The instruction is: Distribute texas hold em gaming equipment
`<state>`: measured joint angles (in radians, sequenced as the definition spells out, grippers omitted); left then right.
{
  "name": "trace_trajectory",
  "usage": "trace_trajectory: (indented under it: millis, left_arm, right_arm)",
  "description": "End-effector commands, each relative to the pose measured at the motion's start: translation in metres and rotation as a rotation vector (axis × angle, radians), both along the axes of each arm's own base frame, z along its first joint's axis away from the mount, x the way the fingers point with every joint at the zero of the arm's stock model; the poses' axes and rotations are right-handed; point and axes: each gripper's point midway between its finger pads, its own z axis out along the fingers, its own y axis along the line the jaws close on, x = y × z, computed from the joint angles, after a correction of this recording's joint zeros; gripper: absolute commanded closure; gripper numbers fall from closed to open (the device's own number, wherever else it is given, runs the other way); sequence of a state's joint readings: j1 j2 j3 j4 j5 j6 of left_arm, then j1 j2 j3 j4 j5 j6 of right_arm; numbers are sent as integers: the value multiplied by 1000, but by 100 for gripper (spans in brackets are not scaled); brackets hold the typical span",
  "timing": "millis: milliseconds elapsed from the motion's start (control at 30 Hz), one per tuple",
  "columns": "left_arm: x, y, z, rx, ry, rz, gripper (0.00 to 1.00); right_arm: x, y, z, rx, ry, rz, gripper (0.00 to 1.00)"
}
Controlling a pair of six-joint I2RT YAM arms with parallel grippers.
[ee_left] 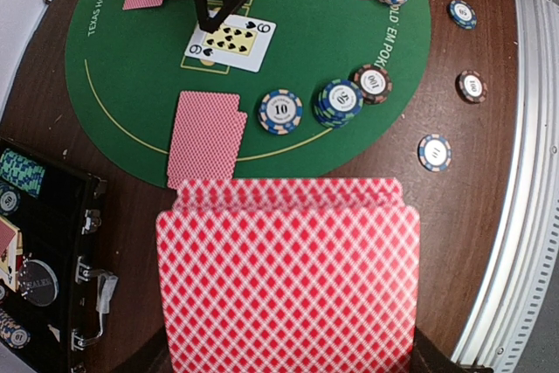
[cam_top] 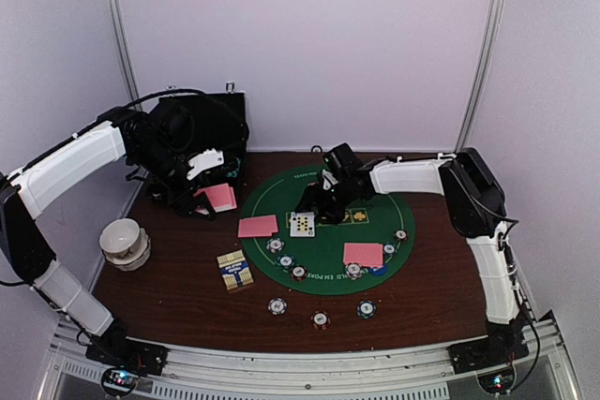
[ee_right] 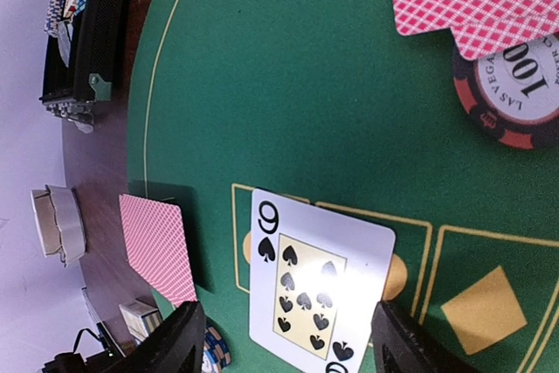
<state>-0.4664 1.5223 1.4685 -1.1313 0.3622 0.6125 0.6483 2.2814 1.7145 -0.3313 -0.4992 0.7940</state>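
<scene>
My left gripper (cam_top: 208,196) is shut on a fanned stack of pink-backed cards (ee_left: 288,277), held above the table's left side near the mat's edge; the cards hide its fingers. My right gripper (cam_top: 314,208) hangs open just above a face-up nine of spades (ee_right: 319,286) lying on the green round mat (cam_top: 323,185), one finger (ee_right: 175,342) on each side of the card. Face-down cards lie at the mat's left (cam_top: 258,226) and front right (cam_top: 363,254). Striped chips (ee_left: 280,112) sit along the mat's front edge, and three (cam_top: 320,319) lie on the wood in front.
The black chip case (cam_top: 202,128) stands open at the back left, with chips inside (ee_left: 19,172). A white bowl (cam_top: 125,241) sits at the left edge. A small card box (cam_top: 234,270) lies left of the mat. A blue disc (cam_top: 378,269) lies by the right card.
</scene>
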Motion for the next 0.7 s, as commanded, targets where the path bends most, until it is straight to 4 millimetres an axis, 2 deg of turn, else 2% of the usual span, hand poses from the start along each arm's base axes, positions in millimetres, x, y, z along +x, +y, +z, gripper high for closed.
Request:
trace_trajectory:
  millis: [0,133,267,400,533,667]
  left_arm:
    - [3,-4,12,-36,-25,-19,100]
    - [2,-7,11,-46,-13,-25,100]
    - [2,-9,8,-55,4,-30,100]
    - [3,-11,8,-62,10,-31,100]
    - [4,-13,10,-67,10,-31,100]
    - [3,-14,10,-73,14,-33,100]
  right_arm:
    - [2,-3,42,44,-61,-27,29]
    - [-8,9,85,167,-97,-17,24]
    - [-36,39,127,290,-119,71,19]
    - [-67,69,157,409,-110,154,16]
    - [-94,95,177,496,-94,228,16]
    - [-112,114,186,532,-84,282,15]
